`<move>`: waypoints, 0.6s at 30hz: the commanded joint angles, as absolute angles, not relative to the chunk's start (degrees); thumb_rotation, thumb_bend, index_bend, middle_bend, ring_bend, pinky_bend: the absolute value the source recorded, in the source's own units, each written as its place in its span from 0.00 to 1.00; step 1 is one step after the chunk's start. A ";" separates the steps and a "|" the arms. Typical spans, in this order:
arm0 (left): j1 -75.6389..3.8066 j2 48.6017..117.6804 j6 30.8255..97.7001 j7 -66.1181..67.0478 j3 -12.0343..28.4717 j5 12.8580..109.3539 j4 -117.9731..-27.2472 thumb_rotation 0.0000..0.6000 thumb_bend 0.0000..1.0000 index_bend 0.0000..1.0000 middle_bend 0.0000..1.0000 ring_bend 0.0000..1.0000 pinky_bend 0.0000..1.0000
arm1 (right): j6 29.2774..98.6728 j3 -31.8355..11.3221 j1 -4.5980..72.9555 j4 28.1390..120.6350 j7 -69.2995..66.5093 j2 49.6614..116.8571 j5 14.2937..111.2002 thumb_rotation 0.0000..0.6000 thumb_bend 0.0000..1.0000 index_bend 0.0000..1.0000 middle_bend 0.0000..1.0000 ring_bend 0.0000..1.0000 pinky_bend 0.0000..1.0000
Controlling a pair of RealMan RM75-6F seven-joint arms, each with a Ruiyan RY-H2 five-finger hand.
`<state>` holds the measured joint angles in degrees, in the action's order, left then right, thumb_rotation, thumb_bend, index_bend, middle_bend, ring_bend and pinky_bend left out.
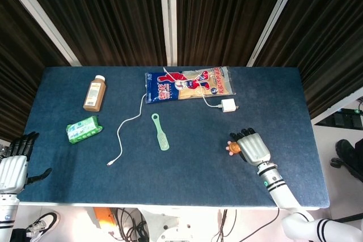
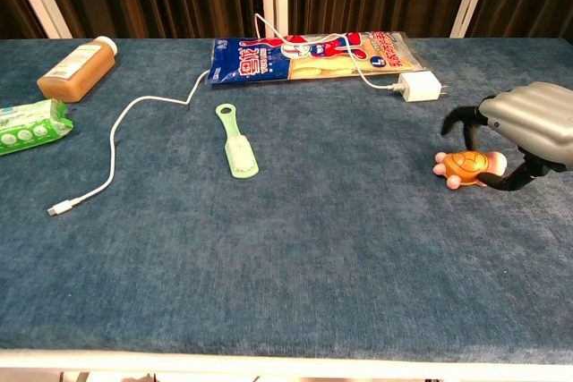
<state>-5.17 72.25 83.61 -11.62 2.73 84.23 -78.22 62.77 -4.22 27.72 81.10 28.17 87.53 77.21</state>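
The right robot hand (image 2: 524, 131) arches palm-down over a small orange turtle toy (image 2: 470, 167) near the right edge of the blue surface (image 2: 295, 248). Its dark fingers (image 2: 458, 121) curve down around the toy, but in the chest view a gap shows between them and the shell, so the robot hand looks released, cupped around the toy and not clamped on it. The toy sits flat on the surface, its little feet touching the cloth. Judging from this, the grasp is not made: the turtle is neither pinched nor lifted, and closing on it and raising it are what remains. The forearm comes in from the lower right corner in the head view, wrist low, back of the hand up.

The left robot hand (image 1: 14, 165) hangs off the left edge of the surface, fingers apart, holding nothing.

Further out lie a white charger (image 2: 421, 88) with its cable (image 2: 112, 145), a snack bag (image 2: 309, 55), a green brush (image 2: 236, 142), an amber bottle (image 2: 78, 69) and a green pack (image 2: 31, 127).
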 commanded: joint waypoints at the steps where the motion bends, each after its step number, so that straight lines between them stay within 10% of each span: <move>1: -5.15 72.22 83.61 -11.67 2.76 84.17 -78.21 1.00 0.14 0.04 0.03 0.00 0.04 | 63.14 -4.30 27.79 81.49 28.63 87.34 77.28 1.00 0.23 0.24 0.27 0.24 0.26; 7: -5.14 72.23 83.40 -12.07 2.77 84.04 -78.05 1.00 0.14 0.04 0.03 0.00 0.04 | 62.96 -3.90 28.06 81.04 28.82 87.96 77.62 1.00 0.24 0.31 0.30 0.28 0.27; 18: -5.10 72.45 83.21 -12.95 2.78 83.95 -77.46 1.00 0.14 0.04 0.03 0.00 0.05 | 64.43 -3.62 28.65 75.23 28.35 92.37 79.87 1.00 0.32 0.75 0.61 0.60 0.46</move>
